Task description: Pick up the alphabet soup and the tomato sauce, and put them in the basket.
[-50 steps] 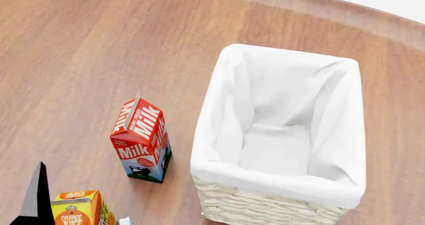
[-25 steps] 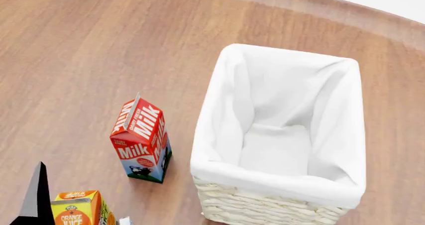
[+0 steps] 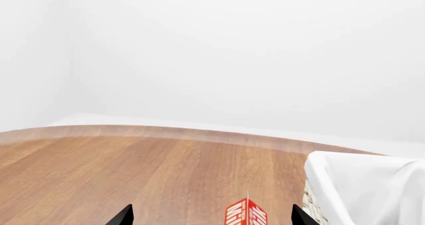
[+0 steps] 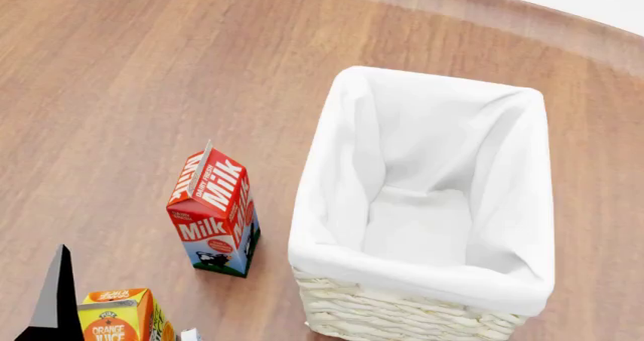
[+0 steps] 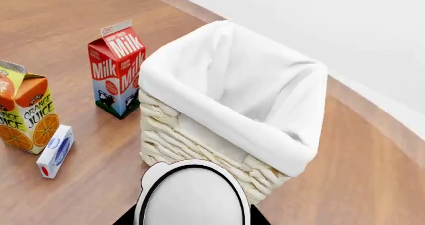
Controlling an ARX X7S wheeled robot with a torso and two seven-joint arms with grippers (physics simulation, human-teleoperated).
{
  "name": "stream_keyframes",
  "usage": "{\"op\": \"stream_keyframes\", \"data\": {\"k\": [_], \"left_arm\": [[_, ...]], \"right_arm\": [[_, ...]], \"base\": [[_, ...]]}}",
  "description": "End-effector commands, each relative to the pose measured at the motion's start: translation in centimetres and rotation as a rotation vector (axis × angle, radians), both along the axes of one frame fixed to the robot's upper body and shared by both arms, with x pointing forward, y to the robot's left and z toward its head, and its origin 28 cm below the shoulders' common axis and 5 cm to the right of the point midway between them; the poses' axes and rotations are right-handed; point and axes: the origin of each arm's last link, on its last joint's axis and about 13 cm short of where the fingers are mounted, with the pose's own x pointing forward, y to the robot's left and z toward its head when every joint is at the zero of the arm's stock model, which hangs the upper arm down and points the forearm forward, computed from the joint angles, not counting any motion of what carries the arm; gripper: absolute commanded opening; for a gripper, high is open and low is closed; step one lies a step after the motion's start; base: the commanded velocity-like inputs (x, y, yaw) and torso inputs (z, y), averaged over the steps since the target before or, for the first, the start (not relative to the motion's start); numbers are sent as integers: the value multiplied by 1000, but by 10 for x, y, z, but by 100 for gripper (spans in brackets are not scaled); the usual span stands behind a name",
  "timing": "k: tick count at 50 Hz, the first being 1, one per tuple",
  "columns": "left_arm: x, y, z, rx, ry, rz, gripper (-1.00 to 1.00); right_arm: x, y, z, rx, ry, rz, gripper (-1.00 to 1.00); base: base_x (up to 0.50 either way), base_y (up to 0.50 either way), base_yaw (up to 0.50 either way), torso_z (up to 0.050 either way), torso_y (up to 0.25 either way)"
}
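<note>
The basket (image 4: 427, 205) stands upright on the wooden desk (image 4: 131, 92), its white liner folded over the rim and nothing visible inside. Just beside it stands a milk carton (image 4: 214, 216), with an orange juice carton (image 5: 25, 113) and a small white box (image 5: 54, 151) nearer the robot. In the right wrist view, a can's silver-white top (image 5: 192, 195) fills the foreground between the right end effector's 2 fingers (label hidden, so which can is unclear). The left end effector (image 3: 211, 216) shows 2 fingertips spread wide, holding nothing.
</note>
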Motion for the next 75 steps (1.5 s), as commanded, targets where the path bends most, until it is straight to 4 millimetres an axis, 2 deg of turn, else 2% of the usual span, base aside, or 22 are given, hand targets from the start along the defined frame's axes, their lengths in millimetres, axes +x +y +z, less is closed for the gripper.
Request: {"op": "stream_keyframes", "data": {"k": [1,21,57,75], "left_arm": [[6,1,3,-39,-42,-14,100],[6,2,3,-37,-45,-10,100],[5,4,6,-40,-52,-3,100],[7,6,6,-41,-53,1,100]], "right_arm": [[15,-8,26,27,-122,-72,-100],[35,-15,53,2,-180,-109,-100],[53,-13,94,2,-255,-99,-100],[87,-14,116,1,-238,-50,-100]], "base": [[0,0,0,0,0],[0,0,0,0,0],[0,0,0,0,0],[0,0,0,0,1]]}}
